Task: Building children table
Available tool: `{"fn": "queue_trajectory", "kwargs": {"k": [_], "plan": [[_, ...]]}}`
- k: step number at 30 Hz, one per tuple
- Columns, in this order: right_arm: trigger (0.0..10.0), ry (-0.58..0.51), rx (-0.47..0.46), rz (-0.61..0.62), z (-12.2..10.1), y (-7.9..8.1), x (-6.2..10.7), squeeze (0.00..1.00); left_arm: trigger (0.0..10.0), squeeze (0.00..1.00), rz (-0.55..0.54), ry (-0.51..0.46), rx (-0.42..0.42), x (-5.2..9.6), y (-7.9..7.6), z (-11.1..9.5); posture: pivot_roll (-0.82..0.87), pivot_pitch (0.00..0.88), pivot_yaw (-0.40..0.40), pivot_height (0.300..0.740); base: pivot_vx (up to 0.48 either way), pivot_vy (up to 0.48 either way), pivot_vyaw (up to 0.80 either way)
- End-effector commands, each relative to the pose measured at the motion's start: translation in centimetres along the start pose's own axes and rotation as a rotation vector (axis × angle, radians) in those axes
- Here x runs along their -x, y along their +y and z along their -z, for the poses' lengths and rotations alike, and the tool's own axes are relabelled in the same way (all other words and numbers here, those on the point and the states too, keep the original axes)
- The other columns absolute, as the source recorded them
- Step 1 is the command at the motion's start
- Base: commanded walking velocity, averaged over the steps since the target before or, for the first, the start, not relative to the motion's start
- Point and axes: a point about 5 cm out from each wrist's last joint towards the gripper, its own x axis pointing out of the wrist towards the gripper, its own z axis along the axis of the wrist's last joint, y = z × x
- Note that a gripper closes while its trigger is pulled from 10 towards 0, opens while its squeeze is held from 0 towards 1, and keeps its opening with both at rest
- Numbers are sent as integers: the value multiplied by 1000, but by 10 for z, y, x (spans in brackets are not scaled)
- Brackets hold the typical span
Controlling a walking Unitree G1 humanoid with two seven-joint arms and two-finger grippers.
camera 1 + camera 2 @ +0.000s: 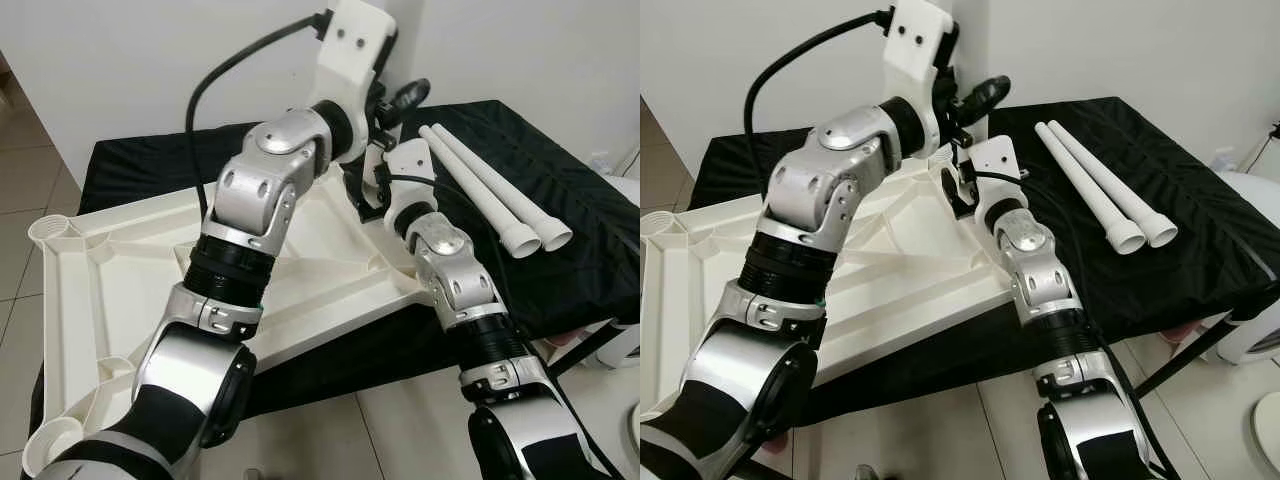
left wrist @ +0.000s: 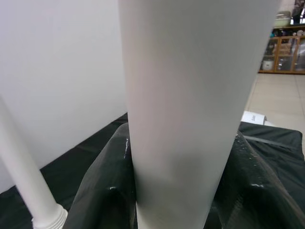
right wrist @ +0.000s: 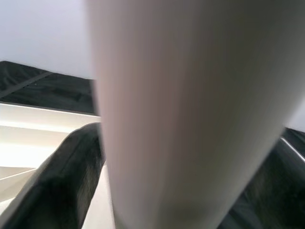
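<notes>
Black-draped counter (image 1: 540, 270) carries the upturned tabletop (image 1: 120, 290); the left tool (image 2: 157, 210) grips, and the right tool (image 3: 157, 205) is open around, one white leg (image 2: 190, 95) over its far corner. Misaligned, the leg could jam its socket.

The tabletop panel (image 1: 120, 270) lies underside up across the left and centre of the head view, resting on the cloth-covered surface (image 1: 560, 200). Two loose legs (image 1: 490, 185) lie side by side on the cloth at upper right, touching each other. Both arms converge at upper centre, above the panel's far corner.
</notes>
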Motion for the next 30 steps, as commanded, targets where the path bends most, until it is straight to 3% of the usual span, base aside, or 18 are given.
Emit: {"fn": "queue_trajectory", "kwargs": {"k": [1, 18, 19, 20, 22, 23, 25, 30], "plan": [[10000, -9, 21, -6, -4, 5, -3, 0, 10000, 0, -80, -32, -25, -1, -2, -5, -56, 48, 3, 740, 0, 0, 0], [10000, -34, 45, 10, -12, 6, -4, 0, 10000, 0, -80, -26, -34, -2, -3, -2, -60, 68, 7, 740, 0, 0, 0], [4627, -36, 47, 14, -12, 6, -4, 0, 10000, 0, -80, -27, -36, -2, -3, -2, -61, 67, 8, 740, 0, 0, 0], [4627, -36, 47, 14, -12, 6, -4, 0, 10000, 0, -80, -27, -36, -2, -3, -2, -61, 67, 8, 740, 0, 0, 0], [2314, -41, 49, 18, -14, 6, -4, 0, 10000, 0, -78, -28, -36, -2, -2, -2, -60, 67, 9, 740, 0, 0, 0], [2314, -41, 49, 18, -14, 6, -4, 0, 10000, 0, -78, -28, -36, -2, -2, -2, -60, 67, 9, 740, 0, 0, 0], [0, -45, 51, 19, -14, 7, -4, 0, 10000, 0, -77, -29, -37, -3, -2, -2, -58, 69, 9, 740, 0, 0, 0], [0, -47, 58, 16, -14, 7, -4, 0, 10000, 0, -82, -28, -41, -3, -2, -2, -57, 68, 8, 740, 0, 0, 0]]}}
